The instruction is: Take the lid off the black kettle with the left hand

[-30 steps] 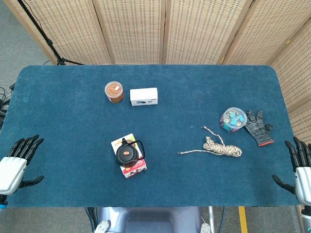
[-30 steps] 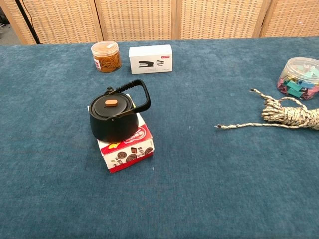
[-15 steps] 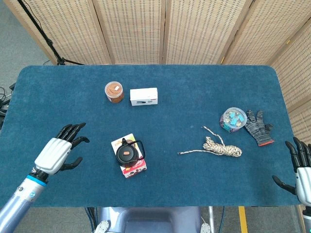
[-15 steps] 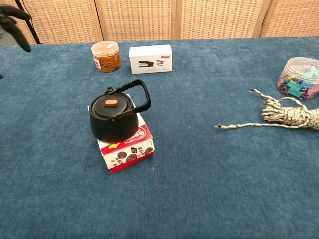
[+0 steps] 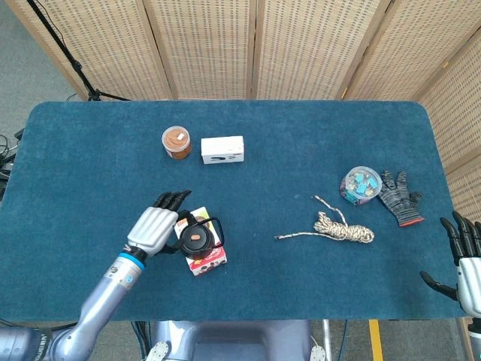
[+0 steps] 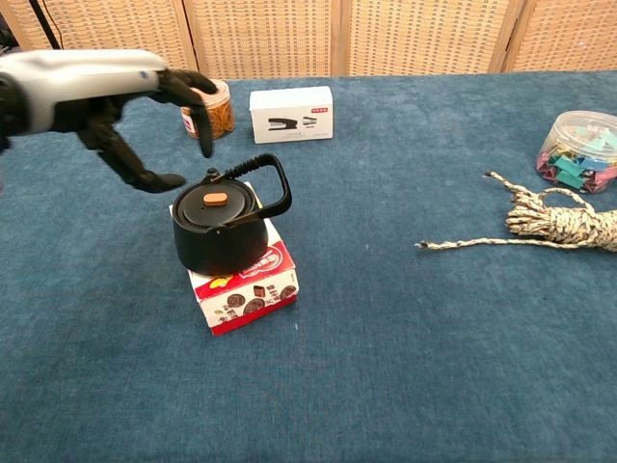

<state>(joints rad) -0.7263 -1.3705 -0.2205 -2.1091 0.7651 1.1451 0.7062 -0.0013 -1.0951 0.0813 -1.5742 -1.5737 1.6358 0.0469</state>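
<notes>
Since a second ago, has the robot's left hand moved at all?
Yes. The left hand has swung in from the table's left edge to just beside the black kettle, fingers apart.

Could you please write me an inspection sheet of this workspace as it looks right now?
Surface: table covered in blue cloth.
Job's things: black kettle stands on a red and white box; lid with orange knob is on; handle folded over to the right.
Clutter: jar and white box at the far side; rope, tub of clips and grey glove to the right.
Hands: left hand hovers beside the kettle, fingers spread, holding nothing; right hand open at the table's right edge.
Cables: some seen at the left edge and below the table's near edge.
Surroundings: wicker screens behind; a black stand at far left.
</notes>
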